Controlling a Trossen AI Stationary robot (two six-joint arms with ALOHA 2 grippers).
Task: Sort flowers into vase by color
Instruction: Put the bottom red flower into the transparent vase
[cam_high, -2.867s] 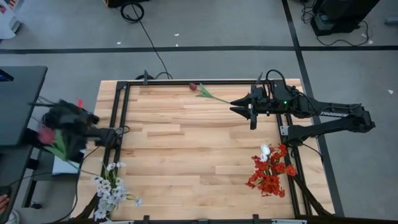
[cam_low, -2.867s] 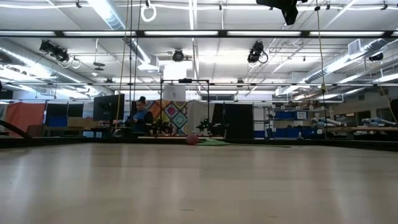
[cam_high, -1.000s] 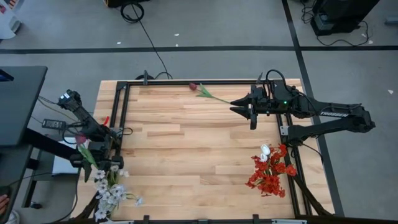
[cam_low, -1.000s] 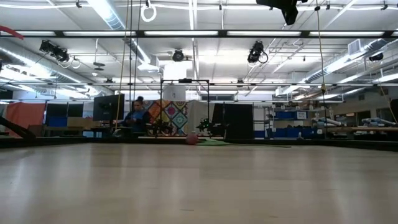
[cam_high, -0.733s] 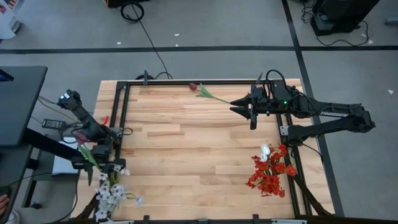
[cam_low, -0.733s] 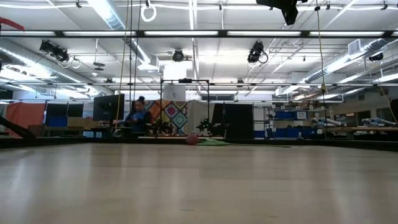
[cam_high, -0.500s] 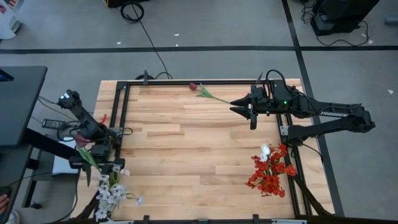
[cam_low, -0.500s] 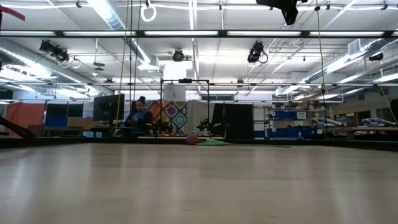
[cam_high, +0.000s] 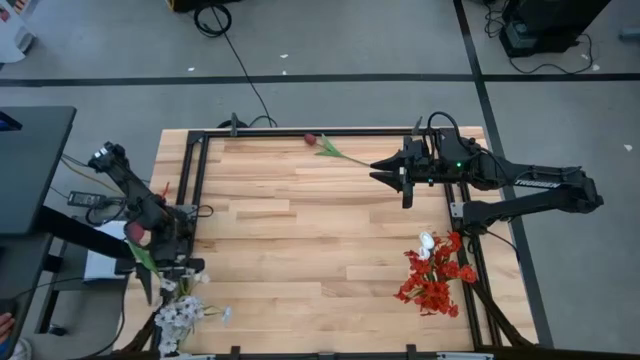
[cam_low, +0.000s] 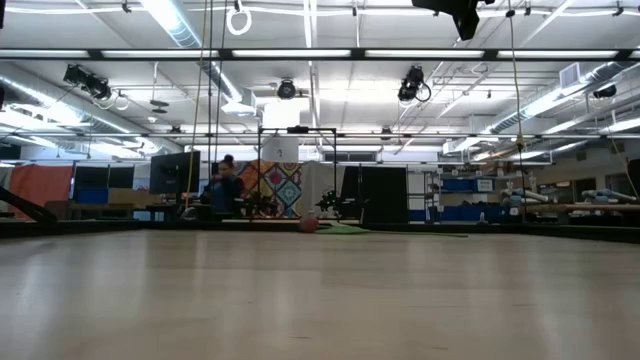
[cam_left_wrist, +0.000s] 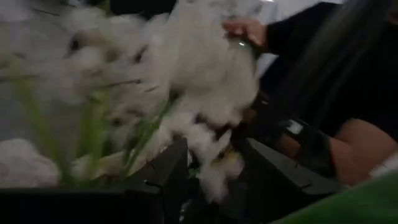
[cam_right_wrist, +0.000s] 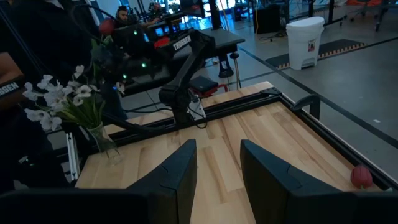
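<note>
left arm: reaching off the table's left edge, left gripper (cam_high: 160, 262) over the white blossom sprays (cam_high: 180, 315), a maroon tulip (cam_high: 136, 234) let go beside it
left fingers: part open
right gripper (cam_high: 388, 171): hovering near the far edge, fingers apart, empty
table (cam_high: 300, 250): second maroon tulip (cam_high: 311, 139) at far edge, red blooms (cam_high: 432, 280) right
room: person seated (cam_low: 222, 186) beyond

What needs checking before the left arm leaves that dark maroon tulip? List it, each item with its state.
1. Dark maroon tulip bud on a green stem standing released beside the left gripper: ok.
2. Grip on its stem: let go.
3. Colour match with the small white blossom sprays just ahead: not ok.
4. Right gripper open, empty, well away: ok.
5. Second maroon tulip sorted: not ok, lies loose.
</note>
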